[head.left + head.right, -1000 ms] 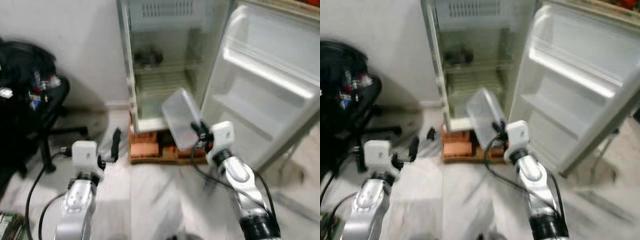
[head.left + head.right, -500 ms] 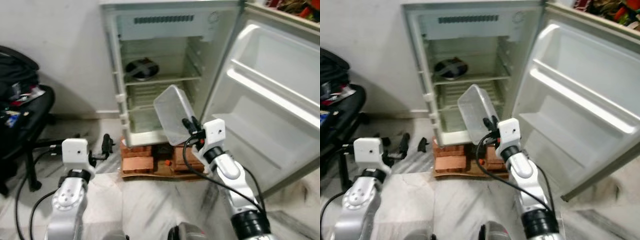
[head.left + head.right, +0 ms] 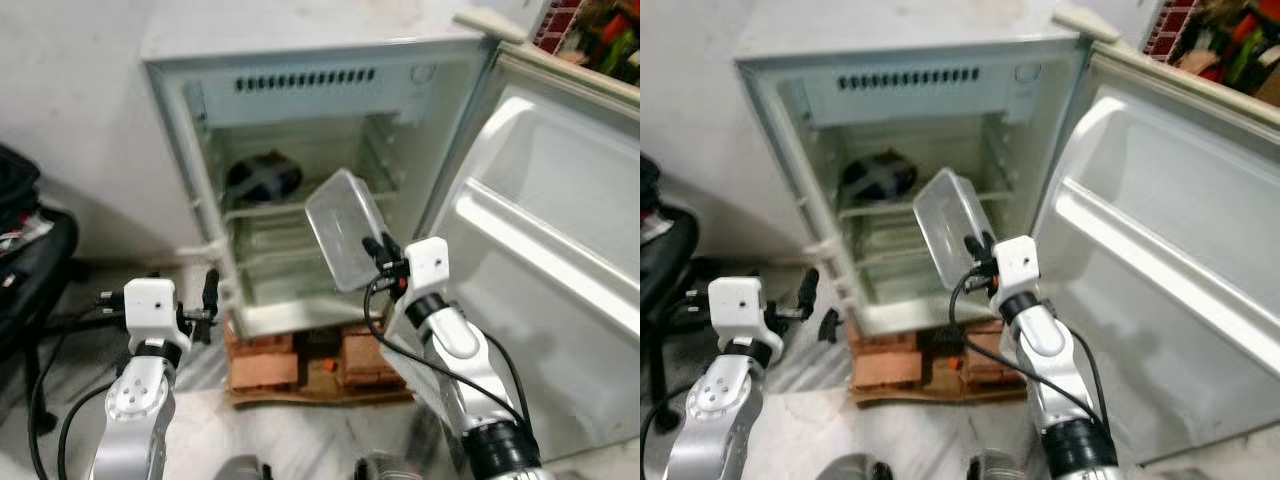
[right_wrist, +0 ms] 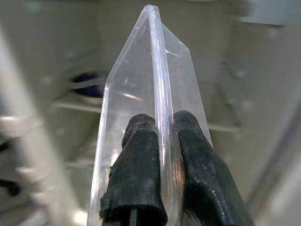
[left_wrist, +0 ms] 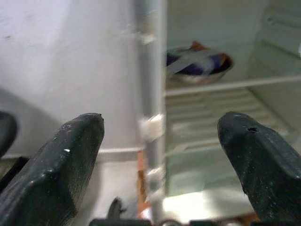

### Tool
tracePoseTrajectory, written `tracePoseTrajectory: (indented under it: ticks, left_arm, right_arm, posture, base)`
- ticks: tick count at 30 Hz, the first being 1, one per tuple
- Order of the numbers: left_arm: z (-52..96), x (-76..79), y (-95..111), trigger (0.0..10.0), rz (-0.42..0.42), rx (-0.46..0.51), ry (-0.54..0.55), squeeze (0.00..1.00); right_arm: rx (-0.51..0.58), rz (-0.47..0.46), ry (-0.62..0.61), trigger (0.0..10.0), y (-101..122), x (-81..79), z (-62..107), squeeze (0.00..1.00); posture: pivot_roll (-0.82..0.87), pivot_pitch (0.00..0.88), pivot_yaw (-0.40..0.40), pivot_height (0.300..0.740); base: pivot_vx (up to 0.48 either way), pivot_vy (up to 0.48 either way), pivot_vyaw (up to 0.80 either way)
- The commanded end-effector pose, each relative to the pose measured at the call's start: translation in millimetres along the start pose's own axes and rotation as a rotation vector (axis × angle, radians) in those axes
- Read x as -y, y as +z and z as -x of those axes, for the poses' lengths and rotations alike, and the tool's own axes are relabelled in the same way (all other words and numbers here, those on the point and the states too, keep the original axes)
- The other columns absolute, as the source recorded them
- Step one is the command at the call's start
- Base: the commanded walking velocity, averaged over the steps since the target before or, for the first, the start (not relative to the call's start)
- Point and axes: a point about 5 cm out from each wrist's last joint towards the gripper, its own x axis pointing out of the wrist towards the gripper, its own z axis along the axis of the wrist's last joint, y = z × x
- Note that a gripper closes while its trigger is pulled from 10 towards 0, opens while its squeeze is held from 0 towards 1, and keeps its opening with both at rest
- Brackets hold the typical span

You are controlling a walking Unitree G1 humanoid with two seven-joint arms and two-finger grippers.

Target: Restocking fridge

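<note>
The right gripper (image 4: 162,141) pinches the rim of a clear plastic container (image 3: 345,228), held tilted before the open fridge (image 3: 300,120). The left gripper (image 5: 160,141), fingers spread wide and empty, faces the fridge's left edge. A covered bowl (image 3: 262,178) sits on the upper shelf. No writing is legible.

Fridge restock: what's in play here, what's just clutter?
In play:
right tool, shut on the clear tub
fridge, door open
bowl on the top shelf

Clutter:
bricks under the fridge
black chair
left tool, open, holding nothing
</note>
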Motion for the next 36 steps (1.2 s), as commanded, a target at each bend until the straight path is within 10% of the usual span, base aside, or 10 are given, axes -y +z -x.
tracePoseTrajectory:
  ticks: [1, 21, 36]
  left_arm:
    - [-0.2, 6.9, -1.6, 10.0, 0.001, -0.007, -0.018, 0.00]
    - [-1.7, 6.1, -3.9, 10.0, -0.011, -0.029, 0.002, 0.00]
    - [16.9, 5.7, -0.1, 10.0, -0.023, -0.029, 0.056, 0.00]
  right_arm:
    - [-0.011, 0.012, -0.023, 10.0, -1.9, 7.8, 3.7, 0.00]
    - [-0.017, 0.019, -0.018, 10.0, -2.0, 7.6, 1.0, 0.00]
    - [-0.100, -0.137, -0.120, 10.0, -5.4, 11.6, -32.1, 0.00]
  posture:
    - [0.09, 0.078, -0.028, 0.740]
    - [0.09, 0.077, -0.031, 0.740]
    - [0.18, 0.130, -0.050, 0.740]
  base:
    - [0.307, 0.368, 0.00]
    - [0.095, 0.121, 0.00]
    - [0.000, 0.000, 0.00]
